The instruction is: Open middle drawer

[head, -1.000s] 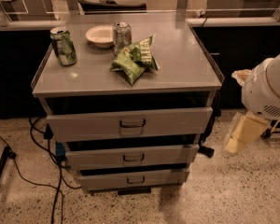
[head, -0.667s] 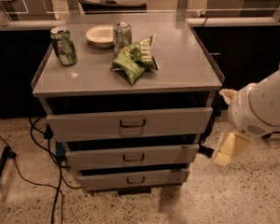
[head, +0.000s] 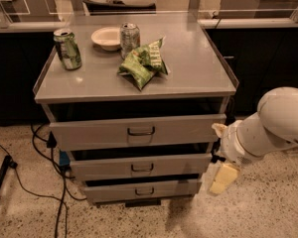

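Observation:
The middle drawer (head: pixel 139 166) is the second of three grey drawer fronts in the cabinet, with a small dark loop handle (head: pixel 142 168) at its centre. It stands slightly out, like the top drawer (head: pixel 137 131) above it and the bottom drawer (head: pixel 143 190) below it. My gripper (head: pixel 222 178) hangs pale and yellowish at the end of the white arm (head: pixel 270 125), just right of the cabinet at the height of the lower drawers. It is apart from the handle.
On the cabinet top (head: pixel 198 63) lie a green chip bag (head: pixel 142 62), a green can (head: pixel 67 48), a silver can (head: pixel 129 36) and a white bowl (head: pixel 106 37). Black cables (head: pixel 49 182) trail on the floor at the left.
The arm and gripper have moved left and down, from well right of the cabinet to close beside its right edge at the lower drawers. The drawers have not moved.

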`<action>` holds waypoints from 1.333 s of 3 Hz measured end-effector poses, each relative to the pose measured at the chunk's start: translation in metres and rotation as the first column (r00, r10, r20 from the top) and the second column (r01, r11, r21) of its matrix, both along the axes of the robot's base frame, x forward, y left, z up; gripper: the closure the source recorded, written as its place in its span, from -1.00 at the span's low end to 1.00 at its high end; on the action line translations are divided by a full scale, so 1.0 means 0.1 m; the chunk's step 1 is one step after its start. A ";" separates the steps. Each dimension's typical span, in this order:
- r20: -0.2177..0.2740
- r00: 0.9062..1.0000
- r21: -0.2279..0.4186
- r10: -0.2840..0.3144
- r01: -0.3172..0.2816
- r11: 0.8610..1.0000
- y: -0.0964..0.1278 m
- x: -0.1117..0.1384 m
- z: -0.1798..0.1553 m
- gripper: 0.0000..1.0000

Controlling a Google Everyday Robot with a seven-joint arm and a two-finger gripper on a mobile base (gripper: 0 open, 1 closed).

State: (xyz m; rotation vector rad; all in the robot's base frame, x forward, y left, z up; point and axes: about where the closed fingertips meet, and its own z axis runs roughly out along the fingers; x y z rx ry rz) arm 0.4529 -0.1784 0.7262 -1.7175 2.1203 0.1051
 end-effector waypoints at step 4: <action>0.105 0.988 0.004 0.115 -0.116 0.993 0.05 0.15 -1.16 -1.00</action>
